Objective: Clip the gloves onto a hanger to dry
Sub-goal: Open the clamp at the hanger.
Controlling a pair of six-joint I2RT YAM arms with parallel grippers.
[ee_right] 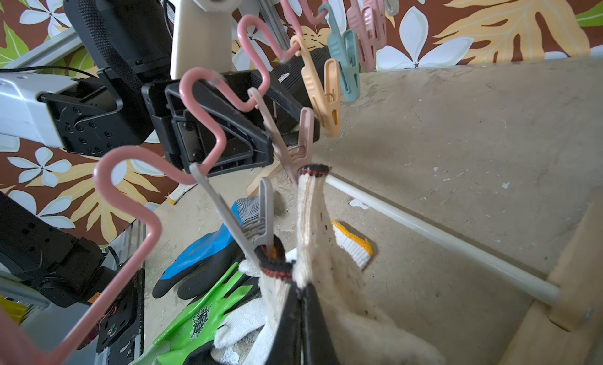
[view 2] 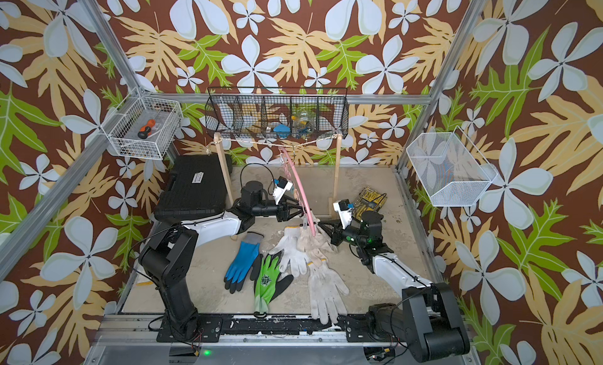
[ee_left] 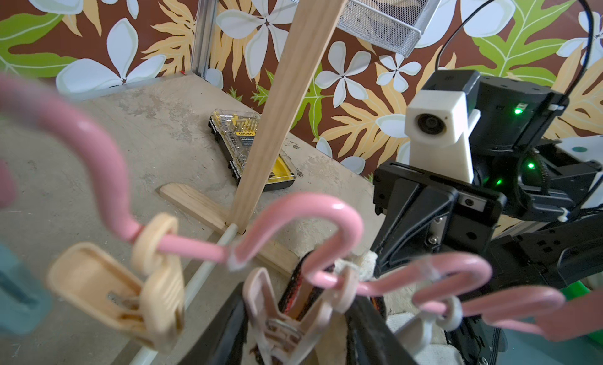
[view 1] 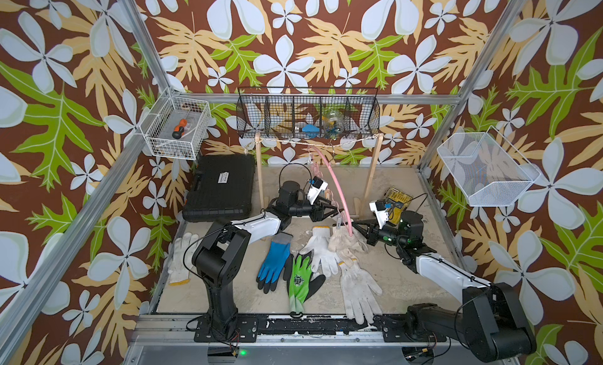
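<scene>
**Right gripper holds a cuff up to the clip**

The right gripper (ee_right: 301,291) is clenched tight on a dirty beige knit glove (ee_right: 310,223). Its black fingers (ee_right: 293,321) pinch the fabric and hold the red-and-black cuff edge up, right at the tip of a dusty-pink clip (ee_right: 295,145). Opposite, the left gripper (ee_left: 298,301) has that same clip between its fingers (ee_left: 228,327), one on either side of the handles. Whether they are squeezing it, I cannot tell. Just beside it, a grey clip (ee_right: 261,220) bites on another red-and-black cuff edge; same glove or its partner, I cannot tell.

Both clips ride the wavy lower bar of the pink hanger (view 1: 337,187). It hangs from the string (view 1: 293,141) of the wooden rack (view 1: 370,171), between the two posts, slanting down toward the middle of the tabletop (view 1: 408,282).

Under it lie more gloves:
- a white knit glove (view 1: 321,249) just beside the held one
- a blue-and-black glove (view 1: 274,262) and a neon green glove (view 1: 301,282), side by side
- a long dirty white glove (view 1: 357,291) reaching the front edge
- one more white glove (view 1: 179,259) at the left edge

A black tool case (view 1: 220,187) sits in the back left corner, and a yellow bit case (view 1: 396,197) toward the back right.
</scene>
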